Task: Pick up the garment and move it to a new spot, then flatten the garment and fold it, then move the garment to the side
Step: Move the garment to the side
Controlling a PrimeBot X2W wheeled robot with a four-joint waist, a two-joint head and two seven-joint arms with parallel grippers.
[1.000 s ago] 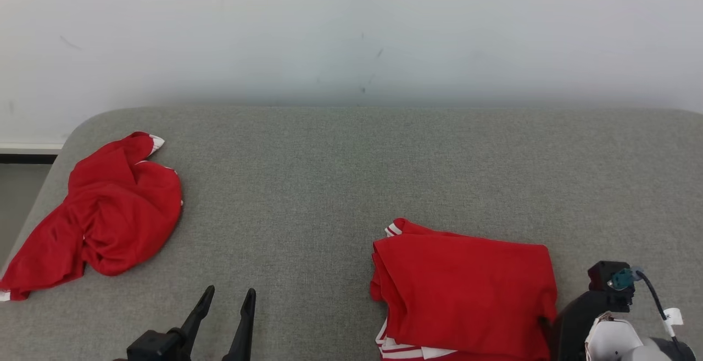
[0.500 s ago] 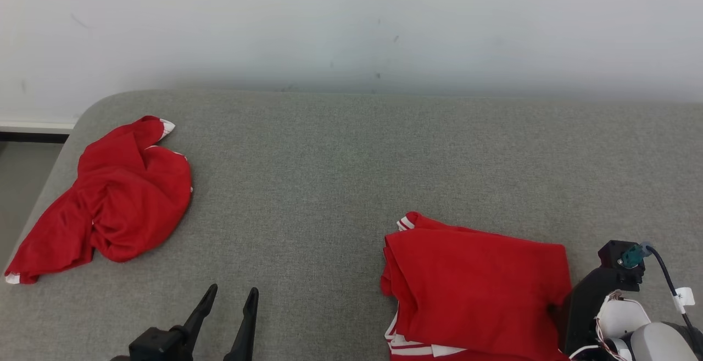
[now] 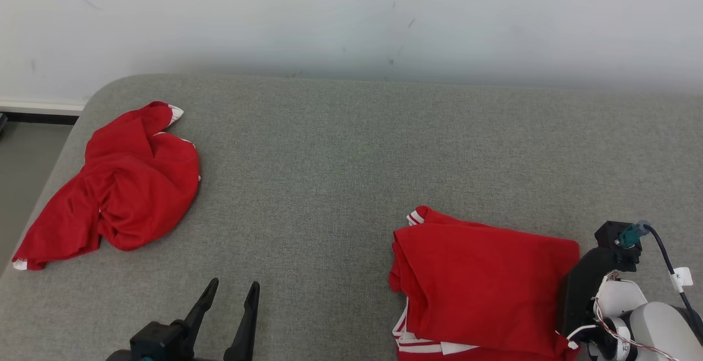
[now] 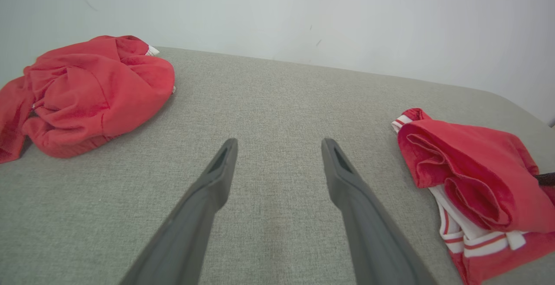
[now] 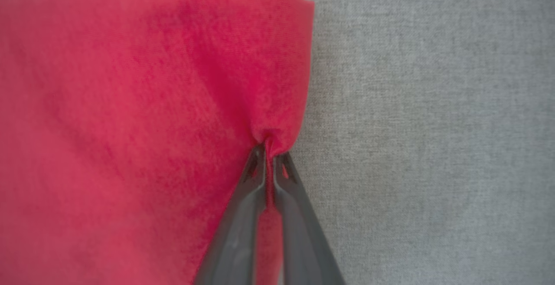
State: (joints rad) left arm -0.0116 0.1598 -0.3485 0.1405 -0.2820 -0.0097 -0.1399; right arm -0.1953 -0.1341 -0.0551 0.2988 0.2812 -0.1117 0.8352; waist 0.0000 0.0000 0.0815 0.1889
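A folded red garment (image 3: 483,284) with white striped trim lies on the grey cushioned surface (image 3: 340,174) at the near right; it also shows in the left wrist view (image 4: 472,172). My right gripper (image 5: 269,150) is shut, pinching a small pucker of the garment's (image 5: 130,124) right edge between its tips. In the head view the right wrist (image 3: 615,300) stands over that edge and hides the fingers. My left gripper (image 3: 230,292) is open near the front edge, left of the garment, with nothing between its fingers (image 4: 221,163).
A second red garment (image 3: 126,190), crumpled, lies at the far left of the surface, near its rounded corner (image 4: 86,98). A white wall (image 3: 351,20) runs behind the surface. Floor shows past the left edge (image 3: 22,174).
My right gripper has shut on the folded garment's right edge. The head camera has shifted, so the whole picture moved. The left gripper stays as it was.
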